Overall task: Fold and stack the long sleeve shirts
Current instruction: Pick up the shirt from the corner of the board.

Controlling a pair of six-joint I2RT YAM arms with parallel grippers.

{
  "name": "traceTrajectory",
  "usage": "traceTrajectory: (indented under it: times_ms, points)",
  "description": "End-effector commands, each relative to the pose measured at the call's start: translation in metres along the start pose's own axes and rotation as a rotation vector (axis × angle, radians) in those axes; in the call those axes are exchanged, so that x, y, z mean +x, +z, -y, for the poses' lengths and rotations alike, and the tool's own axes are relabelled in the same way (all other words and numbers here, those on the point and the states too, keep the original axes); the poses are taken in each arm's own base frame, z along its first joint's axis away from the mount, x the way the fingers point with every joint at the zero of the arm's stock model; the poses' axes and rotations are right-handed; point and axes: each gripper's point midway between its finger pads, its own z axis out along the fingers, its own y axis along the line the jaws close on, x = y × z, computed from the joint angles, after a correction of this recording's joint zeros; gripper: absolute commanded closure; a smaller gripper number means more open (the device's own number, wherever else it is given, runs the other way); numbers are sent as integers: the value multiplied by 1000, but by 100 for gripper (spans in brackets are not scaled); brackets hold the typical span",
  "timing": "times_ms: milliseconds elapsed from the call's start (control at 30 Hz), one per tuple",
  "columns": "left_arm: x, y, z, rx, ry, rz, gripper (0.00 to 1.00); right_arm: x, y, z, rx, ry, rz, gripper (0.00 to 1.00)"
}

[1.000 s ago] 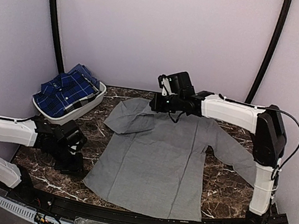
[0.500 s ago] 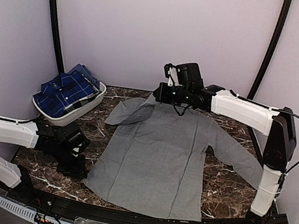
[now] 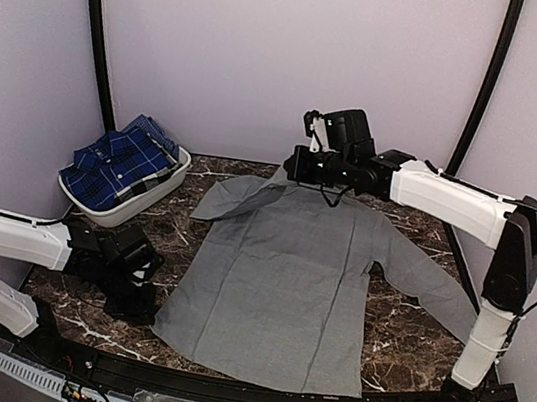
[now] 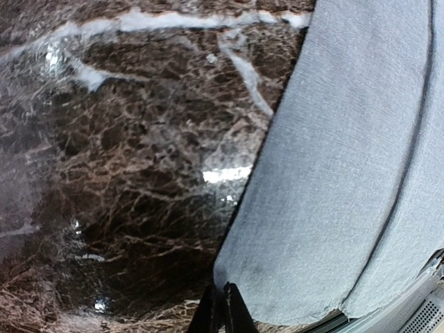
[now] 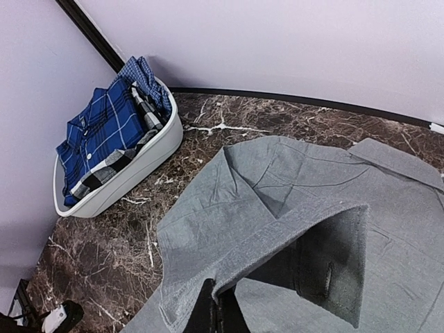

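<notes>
Raised higher since a second ago, the grey shirt's point(image 3: 286, 285) left sleeve hangs pinched in the right jaws, and its body lies spread mid-table point(image 3: 401, 332). The left jaws are closing on its near-left corner. The plaid shirt point(image 3: 111, 170) fills the far-left basket point(image 3: 147, 201).

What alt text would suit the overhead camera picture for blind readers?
A plain mid-grey cloth shirt lies spread on a dark marble table, its left sleeve pinched and lifted by the right robot hand. The left hand sits low at the shirt's near left corner. A dark blue plaid shirt sits in a white oval plastic basket at far left.
</notes>
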Motion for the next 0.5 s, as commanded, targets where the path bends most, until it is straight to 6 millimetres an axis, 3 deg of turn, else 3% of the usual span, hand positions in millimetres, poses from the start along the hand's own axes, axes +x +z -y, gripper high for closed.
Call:
traceTrajectory:
  times_ms: [0,167,233,467]
  points:
    - [-8,-9,16,35,50,29,99,-30,-26,-4,44,-42,76,100]
    - [-21,-28,38,84,124,79,100,-51,-44,10,133,-88,117,100]
    - [-27,-41,59,139,192,102,100,-60,-54,20,175,-105,139,100]
    - [-30,-63,112,268,372,106,100,-86,-96,73,343,-115,203,100]
